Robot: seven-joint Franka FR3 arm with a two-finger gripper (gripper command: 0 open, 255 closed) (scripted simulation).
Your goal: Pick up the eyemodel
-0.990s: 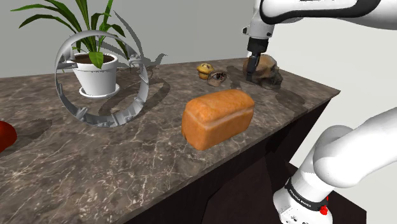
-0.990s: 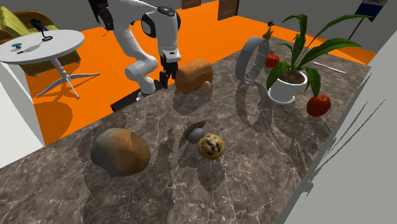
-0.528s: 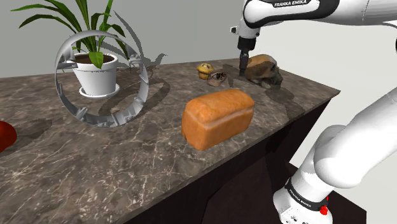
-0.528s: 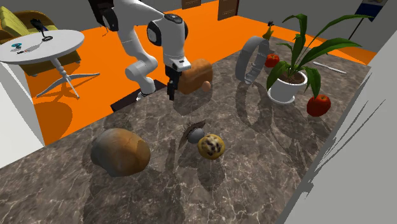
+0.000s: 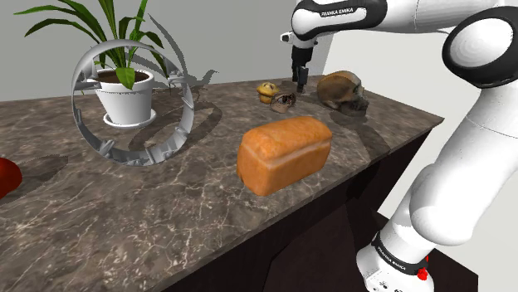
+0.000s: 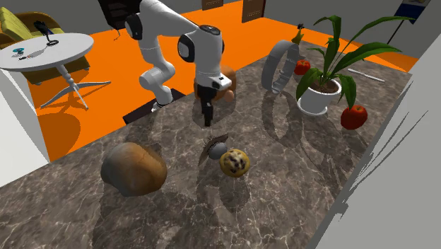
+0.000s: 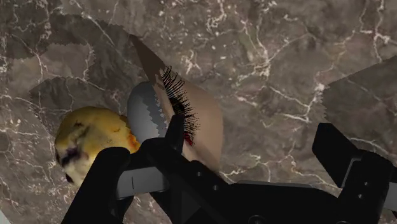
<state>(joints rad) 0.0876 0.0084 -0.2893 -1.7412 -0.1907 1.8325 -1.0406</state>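
Grey ball, black lashes, tan lid flap: the eyemodel [image 7: 175, 121] lies on the brown marble counter [image 5: 166, 207] just beside a muffin [image 7: 89, 143]. It sits at upper centre-right in the shoulder view and mid-frame in the second exterior view. The white arm [image 5: 465, 166] reaches over the counter. The gripper [image 6: 207, 120] points down and hangs above the eyemodel, apart from it, with fingers [image 7: 105, 184] spread and nothing clasped. In the wrist view the gripper body covers the eyemodel's near edge. In the second exterior view the arm hides part of the bread loaf [image 6: 227, 79].
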